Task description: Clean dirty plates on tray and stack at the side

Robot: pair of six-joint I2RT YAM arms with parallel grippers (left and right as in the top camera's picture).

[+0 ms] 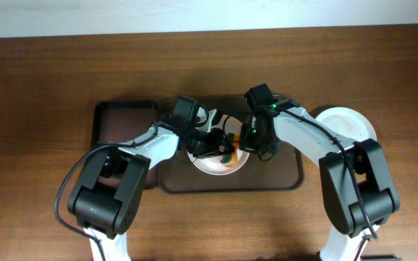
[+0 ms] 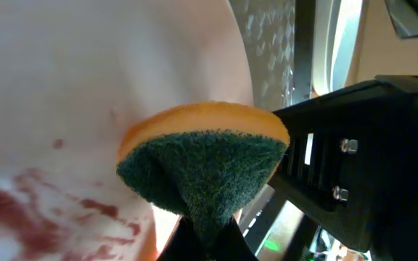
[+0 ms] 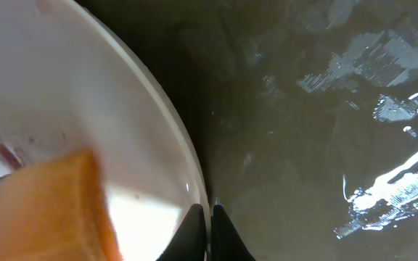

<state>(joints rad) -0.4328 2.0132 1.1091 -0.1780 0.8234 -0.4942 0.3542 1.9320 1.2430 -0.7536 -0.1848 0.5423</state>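
Note:
A white dirty plate [image 1: 210, 164] sits tilted over the large dark brown tray [image 1: 281, 177]. My left gripper [image 1: 220, 147] is shut on an orange and green sponge [image 2: 203, 163], held against the plate's face, which carries red sauce smears [image 2: 27, 210]. My right gripper [image 1: 251, 147] is shut on the plate's right rim [image 3: 187, 177]; the sponge also shows in the right wrist view [image 3: 46, 210]. Another white plate [image 1: 350, 125] lies on the wood tabletop at the right. The held plate's far rim [image 1: 210, 114] shows over the tray behind the arms.
A smaller dark tray [image 1: 118, 119] lies left of the large one. Both arms crowd the tray's middle. The wet tray floor [image 3: 325, 130] shows under the held plate. A pale wall strip runs along the table's far edge.

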